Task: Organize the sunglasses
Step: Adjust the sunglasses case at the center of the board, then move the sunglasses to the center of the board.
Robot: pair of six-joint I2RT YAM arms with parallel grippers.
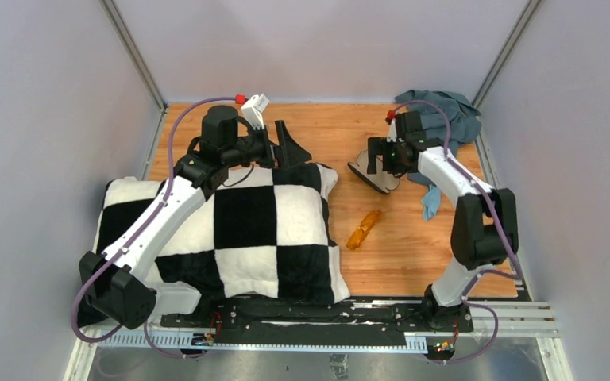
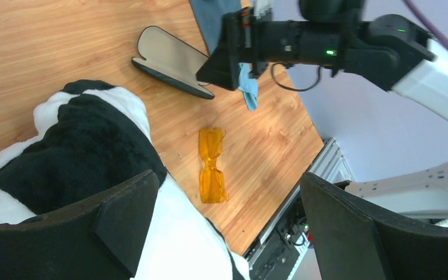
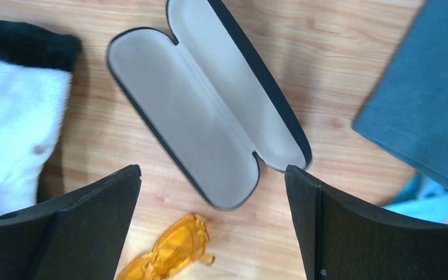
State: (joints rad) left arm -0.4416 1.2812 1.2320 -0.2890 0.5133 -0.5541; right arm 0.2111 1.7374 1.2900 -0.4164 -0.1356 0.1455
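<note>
My right claw [image 3: 210, 175] is wide open and holds nothing. It hangs right over the black case [image 3: 192, 116], which lies open on the table [image 1: 413, 262], nearer the far edge. The orange sunglasses [image 1: 364, 229] lie folded in the middle of the table, closer to the near edge than the case, just beside the black and white pillow [image 1: 246, 230]. My left claw [image 2: 227, 178] is wide open too, with nothing in it, above the pillow's far side. A grey-blue cloth [image 1: 453, 115] sits in the far right corner.
</note>
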